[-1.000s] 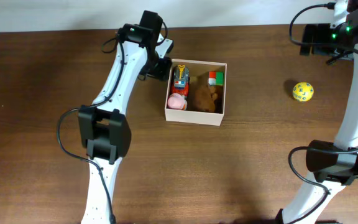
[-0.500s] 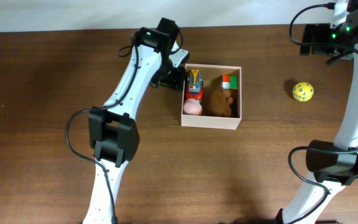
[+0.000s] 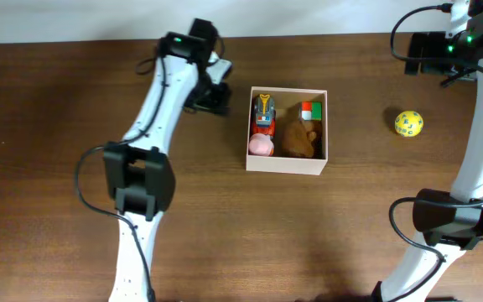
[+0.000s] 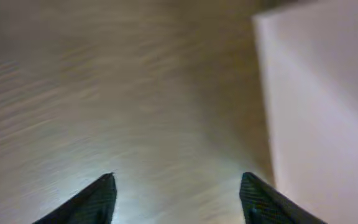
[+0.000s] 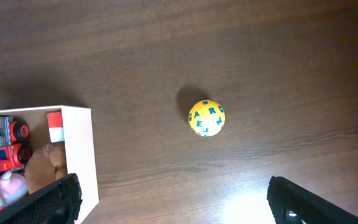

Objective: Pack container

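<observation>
Container: we locate the container [image 3: 285, 166] upright on the table [image 3: 57, 168], slightly right of centre and toward the far edge.
Contents: we see a red toy vehicle [image 3: 263, 116] along the left wall with a pink toy [image 3: 261, 146] at its near end. A brown plush [image 3: 296, 138] lies on the right, with a red, white and green block [image 3: 310, 111] behind it.
Left gripper: the left gripper [image 3: 212, 94] sits low, just left of the container and apart from it. Its jaws are parted, and we see only bare wood between them.
Right gripper: the right gripper [image 5: 176, 199] is raised over the far right of the table. Its jaws are spread wide and hold nothing.
Ball: a yellow ball [image 3: 408, 123] rests on the table, well right of the container.
</observation>
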